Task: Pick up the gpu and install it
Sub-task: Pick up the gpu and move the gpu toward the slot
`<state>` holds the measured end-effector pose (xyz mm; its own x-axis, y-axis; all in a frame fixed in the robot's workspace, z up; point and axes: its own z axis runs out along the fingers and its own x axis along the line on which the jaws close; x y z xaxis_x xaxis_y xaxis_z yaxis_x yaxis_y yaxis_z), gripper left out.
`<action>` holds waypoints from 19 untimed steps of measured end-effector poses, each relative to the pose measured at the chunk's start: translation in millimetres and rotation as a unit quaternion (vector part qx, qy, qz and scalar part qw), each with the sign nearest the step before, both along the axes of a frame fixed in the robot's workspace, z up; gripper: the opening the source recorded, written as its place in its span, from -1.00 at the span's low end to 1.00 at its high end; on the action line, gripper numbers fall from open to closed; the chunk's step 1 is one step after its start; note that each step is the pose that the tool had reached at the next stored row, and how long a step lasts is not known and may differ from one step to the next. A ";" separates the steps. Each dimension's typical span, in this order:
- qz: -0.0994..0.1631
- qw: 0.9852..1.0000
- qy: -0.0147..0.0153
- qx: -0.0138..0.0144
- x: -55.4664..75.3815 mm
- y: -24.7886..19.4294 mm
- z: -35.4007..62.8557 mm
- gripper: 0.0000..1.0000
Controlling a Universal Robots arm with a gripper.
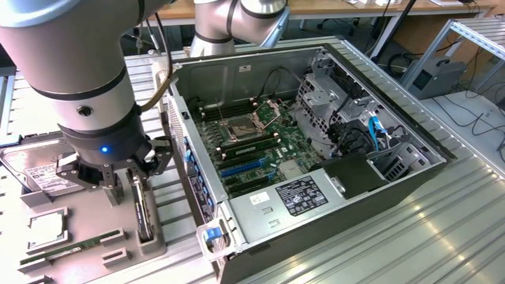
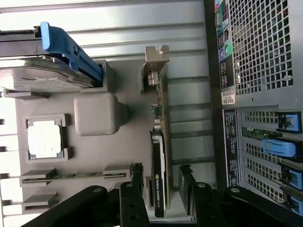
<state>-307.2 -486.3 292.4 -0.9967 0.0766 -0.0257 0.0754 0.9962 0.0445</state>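
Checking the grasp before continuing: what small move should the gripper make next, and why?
Probably lower the open gripper further over the gpu. Its fingers straddle the card, which stands on edge in the gray holder, with gaps visible beside it, so it seems not yet gripped.

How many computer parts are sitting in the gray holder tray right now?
4 on the gray tray: hard drive at the back, processor mid-tray, memory stick at the front, gpu on edge beside the case. The arm may hide more.
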 end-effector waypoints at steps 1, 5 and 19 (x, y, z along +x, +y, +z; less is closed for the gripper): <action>0.000 1.000 0.000 0.000 0.0 0.0 -3.0 -0.13; 0.000 1.000 0.000 0.000 0.0 0.0 -13.1 -0.13; 0.000 1.000 0.000 0.000 1.1 0.0 -41.2 -0.13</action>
<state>-306.1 -486.3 251.3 -0.9967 0.0766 -0.0257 0.0754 0.9962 0.0445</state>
